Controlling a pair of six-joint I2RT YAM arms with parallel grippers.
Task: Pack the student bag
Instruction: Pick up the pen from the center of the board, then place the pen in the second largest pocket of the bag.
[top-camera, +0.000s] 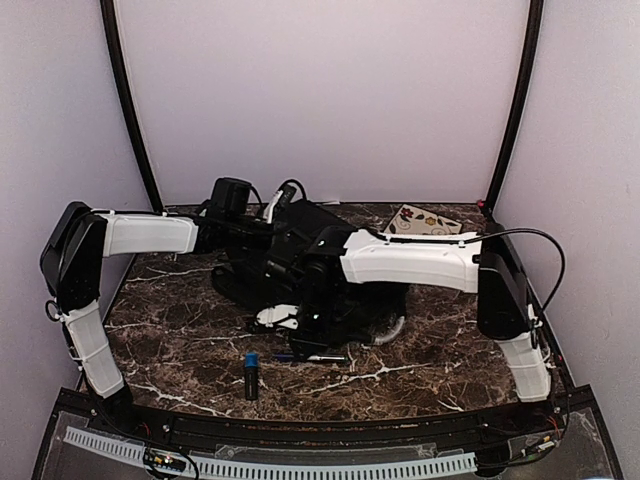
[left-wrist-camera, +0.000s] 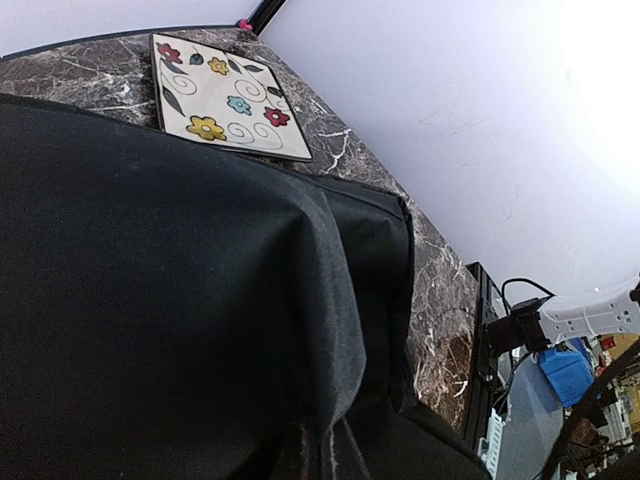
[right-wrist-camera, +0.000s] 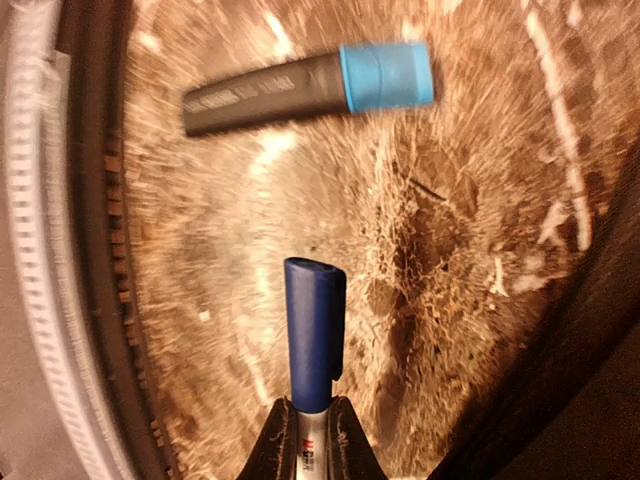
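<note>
1. Running along the near edge of the table (top-camera: 180, 330) is a white ribbed strip (top-camera: 270, 465), plastic by its look, on a black frame. The tabletop is glossy dark brown stone pattern with white veins.
2. A marker (top-camera: 250, 375) lies flat on the stone just past that edge. It has a round black barrel and a bright blue cap, and nothing touches it. No label on it can be read.
3. The right gripper (right-wrist-camera: 312, 442) has its fingers drawn in narrow, clamped on a pen (right-wrist-camera: 313, 330). The pen's dark blue cap, smooth with a clip, sticks out past the fingertips towards the marker but stays apart from it. The white barrel between the fingers carries small red and dark print, too small to read.
4. The student bag (top-camera: 315, 218) sits in the middle of the table, under both arms. It is black, soft and matte, a woven fabric with loose folds. In the left wrist view it fills most of the frame, and a crease gathers at the bottom edge.
5. The left gripper (top-camera: 280, 203) is at the bag's far side. Its fingertips show at the bottom edge of its own camera, closed on the bag's fabric.
6. A flat square tile (left-wrist-camera: 225, 95) lies on the table near the far right corner, beyond the bag. It is white with a dark rim and painted with red, yellow and blue flowers, grey leaves and swirls. It bears no writing.
7. Plain pale walls (top-camera: 320, 100) close the scene behind, with black curved poles at the corners.
</note>
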